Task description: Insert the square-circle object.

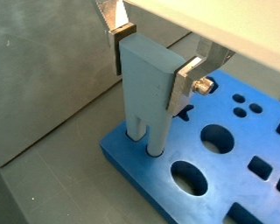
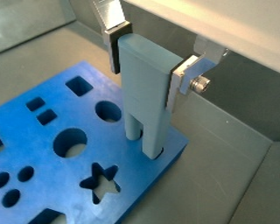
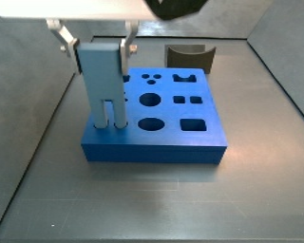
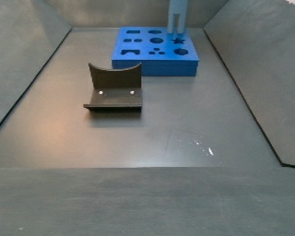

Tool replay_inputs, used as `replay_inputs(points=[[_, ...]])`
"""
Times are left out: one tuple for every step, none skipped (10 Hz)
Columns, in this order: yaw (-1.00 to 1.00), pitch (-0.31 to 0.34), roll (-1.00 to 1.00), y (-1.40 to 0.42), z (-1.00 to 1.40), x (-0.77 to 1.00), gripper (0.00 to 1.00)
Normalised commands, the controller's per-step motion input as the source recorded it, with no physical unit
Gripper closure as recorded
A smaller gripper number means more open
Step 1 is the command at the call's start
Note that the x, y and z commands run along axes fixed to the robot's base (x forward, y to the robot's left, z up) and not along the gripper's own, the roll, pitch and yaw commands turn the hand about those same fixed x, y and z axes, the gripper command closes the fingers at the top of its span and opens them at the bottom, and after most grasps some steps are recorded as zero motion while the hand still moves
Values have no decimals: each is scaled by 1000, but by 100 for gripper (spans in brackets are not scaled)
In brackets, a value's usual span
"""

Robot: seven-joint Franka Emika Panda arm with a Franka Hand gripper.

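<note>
Grey floor (image 4: 150, 138): two items.
Blue block (image 4: 159, 53) with cut-out holes, far end; dark fixture (image 4: 113, 90) nearer, a short way from it. Gripper (image 3: 95, 40) above block.

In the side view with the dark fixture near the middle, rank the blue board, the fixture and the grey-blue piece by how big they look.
1. Blue board, slightly.
2. Fixture; it is nearer the camera, so the top two are unsure.
3. Square-circle piece, held upright by the tool at the board's corner.
</note>
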Motion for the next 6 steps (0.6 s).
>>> replay_inputs(points=[[0,-166,109,-94,-626,-54,100],[0,-144,114,-60,-551,-34,100],[0,-107,140,-54,-497,0,100],[0,-57,149,-49,-443,0,100],[0,-4,137,-9,-394,60,100],[0,0,110,0,-451,100,100]])
